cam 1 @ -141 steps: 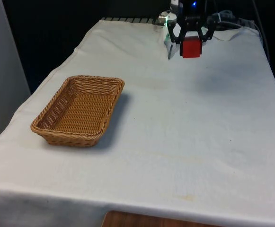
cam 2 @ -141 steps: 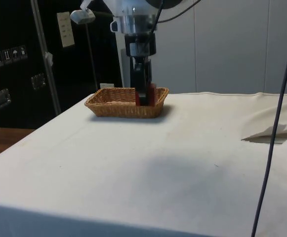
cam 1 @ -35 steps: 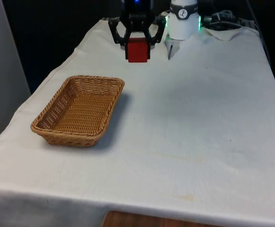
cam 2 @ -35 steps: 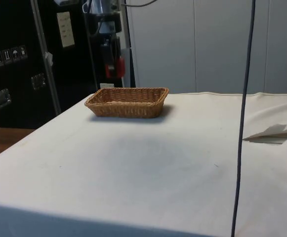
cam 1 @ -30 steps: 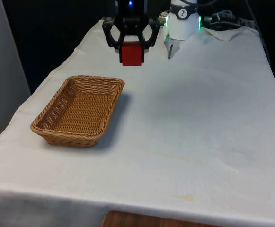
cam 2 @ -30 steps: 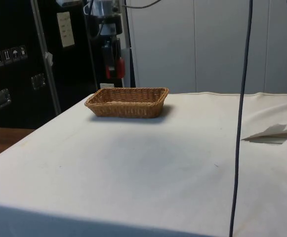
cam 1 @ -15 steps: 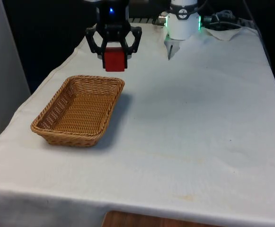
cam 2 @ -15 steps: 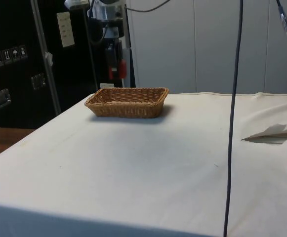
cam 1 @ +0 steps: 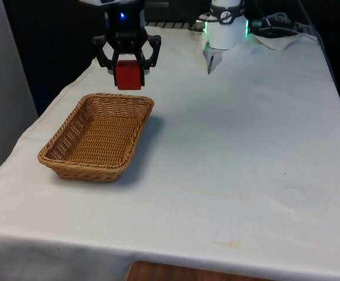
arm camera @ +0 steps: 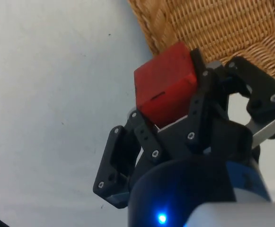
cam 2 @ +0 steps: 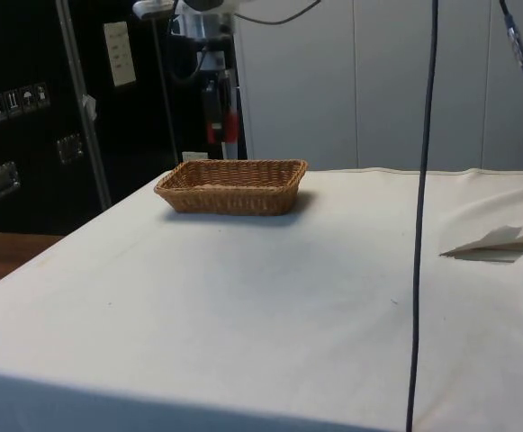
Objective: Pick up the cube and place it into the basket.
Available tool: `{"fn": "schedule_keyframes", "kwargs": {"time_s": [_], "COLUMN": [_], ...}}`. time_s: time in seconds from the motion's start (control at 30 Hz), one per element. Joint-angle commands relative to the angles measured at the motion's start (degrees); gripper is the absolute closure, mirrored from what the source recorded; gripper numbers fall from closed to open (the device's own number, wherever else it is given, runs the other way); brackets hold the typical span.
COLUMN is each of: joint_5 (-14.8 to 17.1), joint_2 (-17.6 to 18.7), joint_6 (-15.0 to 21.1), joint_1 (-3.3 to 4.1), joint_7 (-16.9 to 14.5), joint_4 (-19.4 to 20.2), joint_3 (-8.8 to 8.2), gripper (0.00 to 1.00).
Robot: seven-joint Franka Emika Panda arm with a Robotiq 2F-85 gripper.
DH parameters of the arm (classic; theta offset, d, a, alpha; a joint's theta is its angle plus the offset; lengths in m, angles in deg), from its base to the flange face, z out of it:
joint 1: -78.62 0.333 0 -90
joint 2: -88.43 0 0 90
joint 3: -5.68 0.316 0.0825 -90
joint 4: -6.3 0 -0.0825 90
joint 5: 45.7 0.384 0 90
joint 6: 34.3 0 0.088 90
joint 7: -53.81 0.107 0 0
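A red cube [cam 1: 128, 74] hangs in the air, held between the black fingers of my gripper [cam 1: 127, 71], which is shut on it. It hovers near the right rim of the brown wicker basket [cam 1: 76, 126], well above the cloth. From the side, the cube [cam 2: 222, 127] and gripper [cam 2: 221, 125] sit high over the basket [cam 2: 232, 187]. In the wrist view the cube [arm camera: 164, 88] is clamped in the gripper [arm camera: 168, 97], with a corner of the basket [arm camera: 213, 26] just past it.
The basket stands on the white cloth toward the front view's left. The robot's white base [cam 1: 225, 26] and a fold of cloth [cam 1: 212, 60] lie at the table's far end. A black cable [cam 2: 420, 207] hangs down in the side view.
My gripper has carried the cube steadily toward the front view's left, from the table's far right area to near the basket's right rim. The grip stays shut.
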Motion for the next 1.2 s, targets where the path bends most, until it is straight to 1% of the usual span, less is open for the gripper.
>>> {"fn": "schedule_keyframes", "kwargs": {"time_s": [0.0,0.07,0.13,0.17,0.2,0.33,0.37,0.43,0.47,0.5,0.53,0.73,0.77,0.8,0.83,0.87,1.07,1.1,1.13,1.17], "joint_5": [1.0,1.7,2.9,2.3,3.2,4.7,5.4,5.8,5.4,6.5,7.0,9.7,10.0,9.8,10.1,10.3,10.9,10.5,10.9,11.0], "joint_2": [0.7,1.2,2.1,1.8,2.4,3.7,4.4,4.8,4.5,5.4,5.8,7.7,7.9,7.8,8.1,8.2,9.3,8.8,9.5,9.7], "joint_6": [-0.2,-0.2,-0.3,0.0,-0.3,-0.5,-0.6,-0.6,-0.1,-0.6,-0.6,-0.6,-0.6,-0.2,-0.6,-0.6,-0.6,-0.2,-0.7,-0.7], "joint_1": [-0.74,-0.80,-1.03,-0.46,-1.09,-1.32,-1.55,-1.55,-0.92,-1.72,-1.83,-1.89,-1.83,-1.49,-1.83,-1.89,-1.89,-1.55,-1.89,-1.89], "joint_7": [-1.1,-1.9,-3.2,-2.6,-3.5,-5.0,-5.7,-6.1,-5.7,-6.8,-7.2,-9.3,-9.5,-9.3,-9.6,-9.6,-9.7,-9.5,-9.7,-9.7], "joint_4": [-0.6,-1.0,-1.6,-1.1,-1.8,-2.8,-3.2,-3.4,-2.9,-3.8,-4.0,-5.1,-5.2,-4.8,-5.2,-5.3,-5.5,-5.0,-5.6,-5.7], "joint_3": [0.06,-0.40,-1.09,-1.43,-1.32,-2.18,-2.58,-2.81,-3.21,-3.15,-3.38,-4.58,-4.64,-4.93,-4.70,-4.70,-4.58,-4.93,-4.58,-4.64], "gripper": [1.00,1.00,1.00,1.00,1.00,1.00,1.00,1.00,1.00,1.00,1.00,1.00,1.00,1.00,1.00,1.00,1.00,1.00,1.00,1.00]}}
